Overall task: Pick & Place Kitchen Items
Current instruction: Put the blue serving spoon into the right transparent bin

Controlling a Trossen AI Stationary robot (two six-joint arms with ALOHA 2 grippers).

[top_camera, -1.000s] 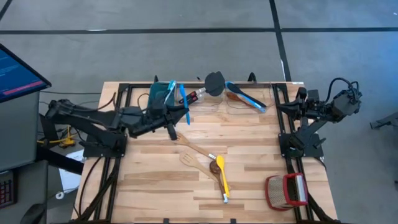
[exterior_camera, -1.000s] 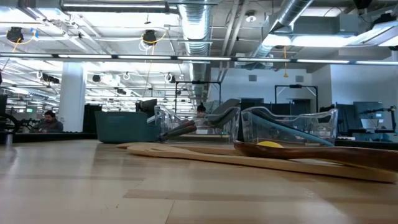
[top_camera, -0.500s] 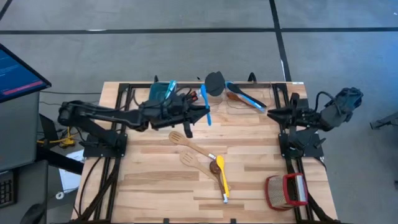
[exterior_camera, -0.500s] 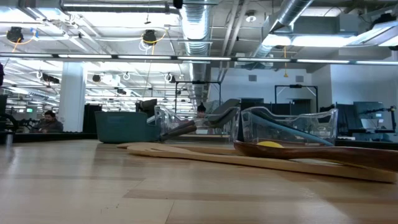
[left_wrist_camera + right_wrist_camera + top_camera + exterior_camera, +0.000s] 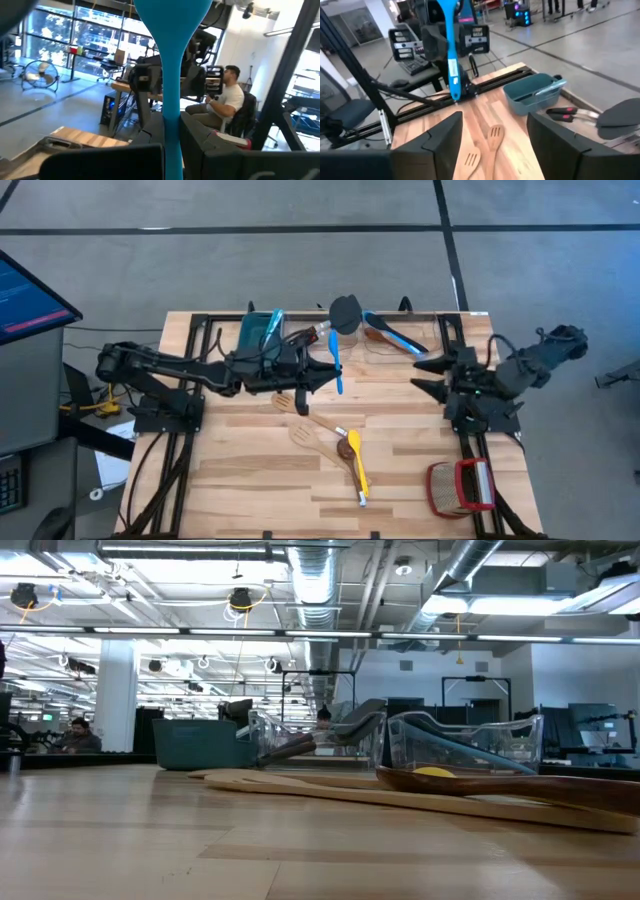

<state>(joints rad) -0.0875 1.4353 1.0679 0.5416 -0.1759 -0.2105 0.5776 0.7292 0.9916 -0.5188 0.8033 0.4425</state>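
The left hand (image 5: 318,370) was clamped on a blue silicone spoon (image 5: 334,360), holding it clear of the desk (image 5: 250,480); in the left wrist view the spoon's smooth blue neck (image 5: 171,85) rose straight up out of the closed fingers. To do this carry well, the grip probably needed to stay firm on that slick, rounded handle so the long spoon could not pivot, and the spoon's free end had to clear the rims of the containers just beyond the hand before any release. Which container was meant I could not tell. Beyond the left hand stood a teal bin (image 5: 258,328) with matte, straight walls and a blue-tipped handle leaning out, and beside it two clear, glossy plastic holders (image 5: 375,340) carrying a black spatula (image 5: 345,311) with a broad flat head. On the near side of the hand, two slotted wooden spoons (image 5: 310,420), pale and dry-looking, lay flat side by side on the planked desk, touching a yellow silicone spoon (image 5: 356,462). The right hand (image 5: 432,374) was on the move well across from the left one with its fingers spread and empty, and a red-and-tan woven basket (image 5: 458,486) sat on its near side.
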